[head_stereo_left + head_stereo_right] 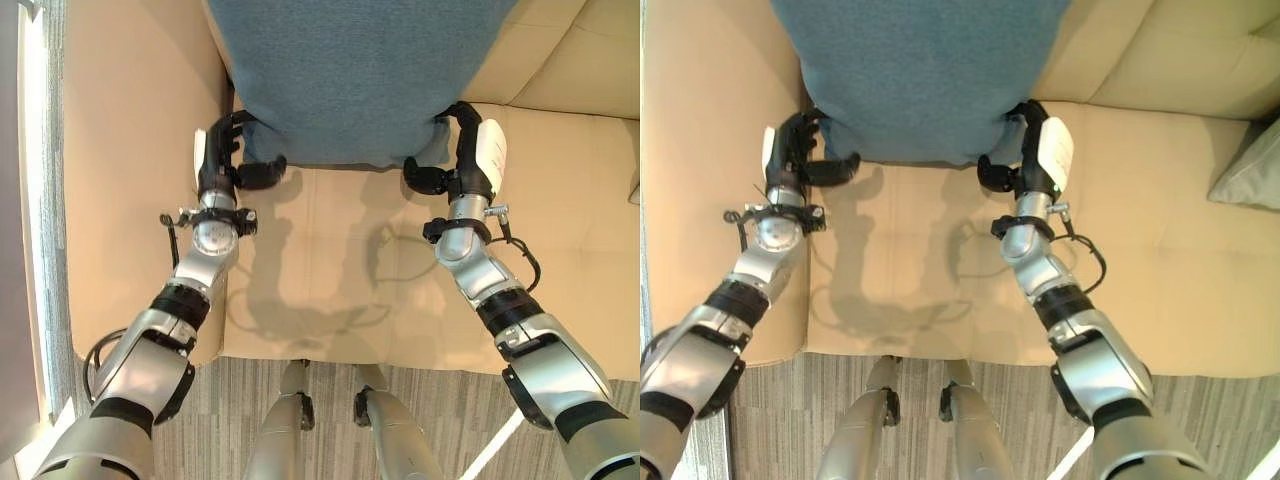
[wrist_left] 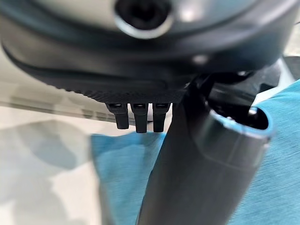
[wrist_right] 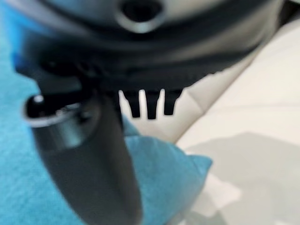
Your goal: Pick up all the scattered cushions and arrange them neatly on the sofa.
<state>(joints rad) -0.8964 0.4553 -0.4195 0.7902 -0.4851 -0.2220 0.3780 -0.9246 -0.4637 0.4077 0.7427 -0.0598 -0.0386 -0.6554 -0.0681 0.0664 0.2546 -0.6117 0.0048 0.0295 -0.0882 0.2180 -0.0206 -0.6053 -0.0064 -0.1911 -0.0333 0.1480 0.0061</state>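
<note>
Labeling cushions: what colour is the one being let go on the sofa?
Plain blue-teal cushion, no pattern, against the beige sofa; clearest in the left eye view.

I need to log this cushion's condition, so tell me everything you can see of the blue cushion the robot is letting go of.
The blue cushion is a large, plain teal pillow of soft, finely textured fabric. It is between the left hand and the right hand, each opening to let go of a lower corner, thumbs curled under its bottom edge. It rests on the beige sofa seat, casting a shadow there. Its top is out of frame.
</note>
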